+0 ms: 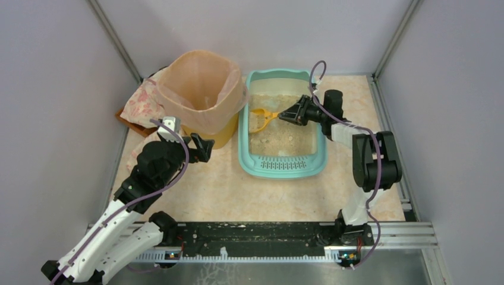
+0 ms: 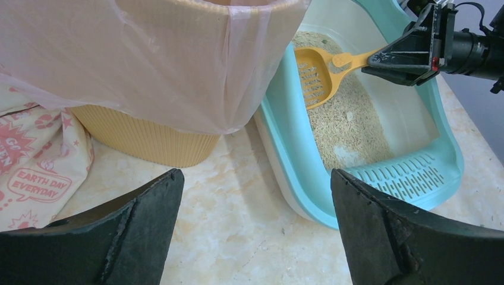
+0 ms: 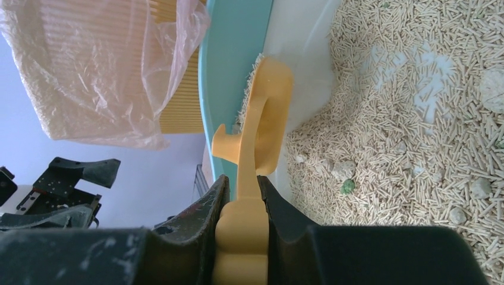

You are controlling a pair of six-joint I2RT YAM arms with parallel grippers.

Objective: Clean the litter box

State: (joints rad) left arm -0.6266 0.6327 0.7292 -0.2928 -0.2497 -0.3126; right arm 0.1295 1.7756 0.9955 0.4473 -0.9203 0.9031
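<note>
The left gripper [image 1: 204, 149] hovered with its jaws spread wide, and the bag-lined yellow bin [image 1: 223, 139] stood directly ahead of it. The litter box [image 1: 282, 168], holding beige litter [image 1: 286, 140], lay ahead and right of that gripper. Above the litter, the right gripper [image 1: 284, 116] pinched the handle of the yellow scoop [image 1: 260, 120], with its arm reaching leftward.

Upper centre of the overhead view, just right of the middle: large teal litter box [image 1: 243, 148], rectangular with rounded corners, flat on the tabletop, long side running up and down the frame. Slotted grille [image 1: 284, 162] across the lower end, nearest the bottom of the picture. Pale inner walls above a shallow bed of beige pellet litter [image 3: 386, 119], spread unevenly, with bare white floor patches [image 3: 429, 89] at the upper right of the right wrist view. Scattered whitish clumps [image 3: 343, 170] and a few small green bits [image 3: 348, 186] among the pellets.
</note>
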